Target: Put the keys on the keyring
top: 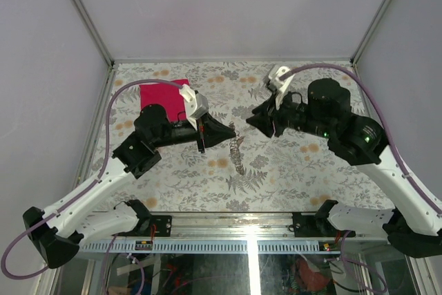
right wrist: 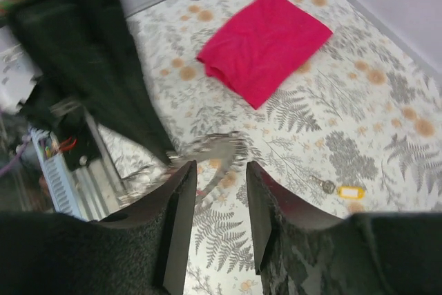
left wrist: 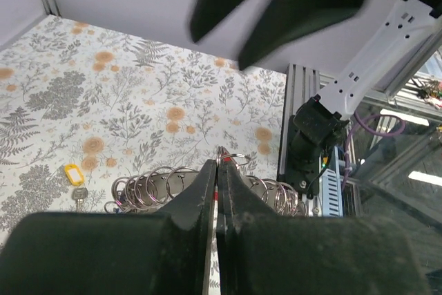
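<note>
— Where do your left fingers [left wrist: 202,202] stand?

— Clenched, tip against tip. You have the keyring [left wrist: 233,157] pinched at the very ends, and its thin silvery loop pokes out just past them. Below it, a chain of rings [left wrist: 159,186] hangs in the air, well above the bench [left wrist: 103,88].

— And your right fingers [right wrist: 181,202]?

— Released. Your right wrist view shows a clear gap between them. The keyring sits blurred just ahead of that gap, and you cannot tell from there whether either finger touches it.

— How does it look from above?

— Your two arms meet nose to nose over the middle of the bench, the left reaching in from the left and the right from the right. Their tips are near each other but apart. The rings dangle below the meeting point above the fern-and-flower print.

— Where is a key?

— One yellow-headed key [left wrist: 74,177] lies flat on the bench. In your left wrist view it is to the left of the chain, near it but not touching. Your right wrist view shows it off to the right, well clear of both fingers.

— Anything else on the bench?

— The pink-red cloth [top: 162,93] lies flat towards the far left corner, beyond your left arm.
</note>
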Robot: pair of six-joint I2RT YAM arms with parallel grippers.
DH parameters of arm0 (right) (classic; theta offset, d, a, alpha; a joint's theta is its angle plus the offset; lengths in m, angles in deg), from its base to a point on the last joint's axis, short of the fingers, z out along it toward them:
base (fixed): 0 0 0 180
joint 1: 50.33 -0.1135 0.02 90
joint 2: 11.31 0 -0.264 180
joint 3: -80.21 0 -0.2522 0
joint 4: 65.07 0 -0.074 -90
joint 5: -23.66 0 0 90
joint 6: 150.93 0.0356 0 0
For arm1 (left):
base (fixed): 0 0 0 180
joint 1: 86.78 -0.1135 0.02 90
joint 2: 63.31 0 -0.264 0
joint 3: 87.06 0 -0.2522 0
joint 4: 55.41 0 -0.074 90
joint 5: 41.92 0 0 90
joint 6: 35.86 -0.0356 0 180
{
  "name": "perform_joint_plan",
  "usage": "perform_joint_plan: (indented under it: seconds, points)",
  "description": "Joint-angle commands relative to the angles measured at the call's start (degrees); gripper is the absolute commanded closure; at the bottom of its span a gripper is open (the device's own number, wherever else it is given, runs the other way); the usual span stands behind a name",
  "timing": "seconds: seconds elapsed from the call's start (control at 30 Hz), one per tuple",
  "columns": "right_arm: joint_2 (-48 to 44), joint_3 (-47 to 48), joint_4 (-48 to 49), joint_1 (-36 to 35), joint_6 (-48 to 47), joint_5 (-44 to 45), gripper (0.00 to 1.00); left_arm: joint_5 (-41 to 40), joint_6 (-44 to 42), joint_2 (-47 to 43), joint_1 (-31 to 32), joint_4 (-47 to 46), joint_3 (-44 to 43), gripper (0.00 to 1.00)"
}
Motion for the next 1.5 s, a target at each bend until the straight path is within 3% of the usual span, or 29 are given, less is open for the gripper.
perform_joint_plan:
  seconds: [0.0, 0.2, 0.57, 0.83, 1.47]
  points:
    - [-1.8, -5.7, 12.4, 11.7, 12.6, -7.6, 0.58, -2.9, 3.6, -2.7, -1.3, -11.1, 1.5, 1.0]
    - [-4.9, -14.4, 24.6, 15.6, 21.8, -18.8, 0.56, -4.6, 5.9, -5.1, -2.7, -15.8, 3.7, 1.0]
    - [-8.5, -24.3, 40.6, 15.6, 29.9, -26.2, 0.54, -4.4, 6.7, -5.4, -2.8, -16.8, 3.5, 1.0]
    - [-5.8, -25.9, 45.9, 15.6, 33.9, -29.6, 0.52, -2.9, 6.8, -5.0, -2.8, -16.7, 3.0, 1.0]
    - [-3.5, -27.8, 45.9, 15.0, 34.6, -31.5, 0.57, -2.5, 6.6, -4.2, -2.8, -16.5, 3.1, 1.0]
